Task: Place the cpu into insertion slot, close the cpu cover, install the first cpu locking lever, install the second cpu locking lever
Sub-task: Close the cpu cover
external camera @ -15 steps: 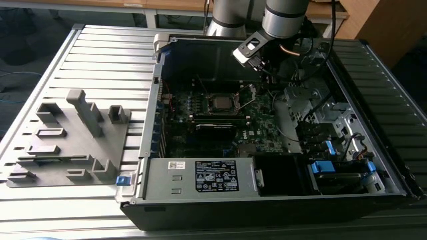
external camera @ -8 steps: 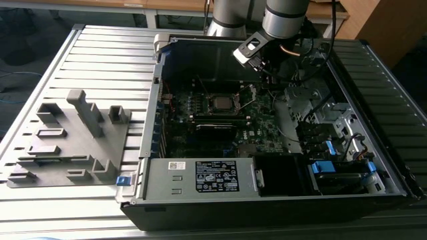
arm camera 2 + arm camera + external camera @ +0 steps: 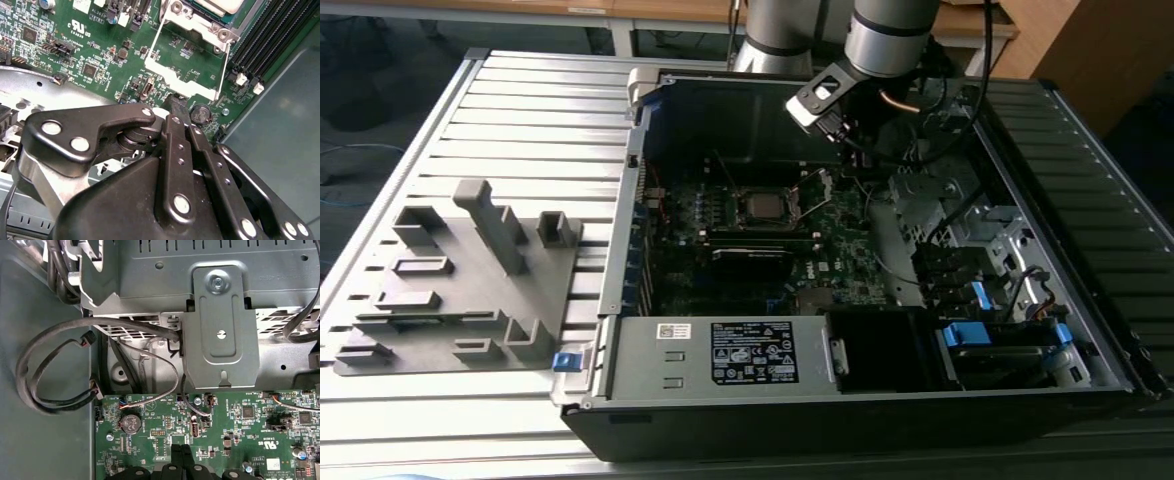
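The cpu (image 3: 222, 4) sits in the insertion slot (image 3: 197, 21); the gripper (image 3: 180, 107), jaws pressed together empty, apparently as a pushing tip, hangs beside the open cpu cover (image 3: 170, 75), 2 o'clock from slot in exterior view.

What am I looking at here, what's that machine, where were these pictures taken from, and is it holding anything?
A robot arm reaches into an open computer case on a slatted table. The exterior view comes from a camera off the arm; both wrist views ride on it, facing the green board. A grey tray lies at the exterior view's left. The gripper, jaws together and seemingly empty, is beside the open cover; the cpu sits in the slot.
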Available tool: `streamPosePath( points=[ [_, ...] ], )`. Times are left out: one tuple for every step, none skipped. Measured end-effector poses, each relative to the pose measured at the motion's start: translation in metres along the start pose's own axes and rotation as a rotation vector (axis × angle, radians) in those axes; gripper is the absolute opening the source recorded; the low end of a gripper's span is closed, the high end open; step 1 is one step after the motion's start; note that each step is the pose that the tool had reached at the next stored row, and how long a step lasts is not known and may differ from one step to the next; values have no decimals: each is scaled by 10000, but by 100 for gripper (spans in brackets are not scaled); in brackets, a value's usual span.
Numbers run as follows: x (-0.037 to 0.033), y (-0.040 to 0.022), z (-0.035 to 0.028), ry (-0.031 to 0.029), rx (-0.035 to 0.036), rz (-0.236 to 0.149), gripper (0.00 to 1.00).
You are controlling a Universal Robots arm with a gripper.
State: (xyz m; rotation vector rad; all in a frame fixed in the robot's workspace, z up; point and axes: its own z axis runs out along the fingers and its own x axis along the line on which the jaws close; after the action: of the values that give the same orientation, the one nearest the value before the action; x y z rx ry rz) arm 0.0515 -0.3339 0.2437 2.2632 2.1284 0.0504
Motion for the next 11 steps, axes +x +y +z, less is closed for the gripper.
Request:
streamPosePath(
  points=[
    [0,0,0,-1,10,1,11],
    [0,0,0,0,12,1,11],
    [0,0,1,0,12,1,11],
    [0,0,1,-1,12,1,11],
    [0,0,1,-1,12,1,11],
    [0,0,1,-1,12,0,11],
    [0,-1,1,0,12,0,11],
    [-1,-7,2,2,7,0,11],
    [-2,-16,1,2,2,0,11],
    [-2,-30,1,2,-4,0,11],
    [-3,-44,1,2,-8,0,11]
  ],
)
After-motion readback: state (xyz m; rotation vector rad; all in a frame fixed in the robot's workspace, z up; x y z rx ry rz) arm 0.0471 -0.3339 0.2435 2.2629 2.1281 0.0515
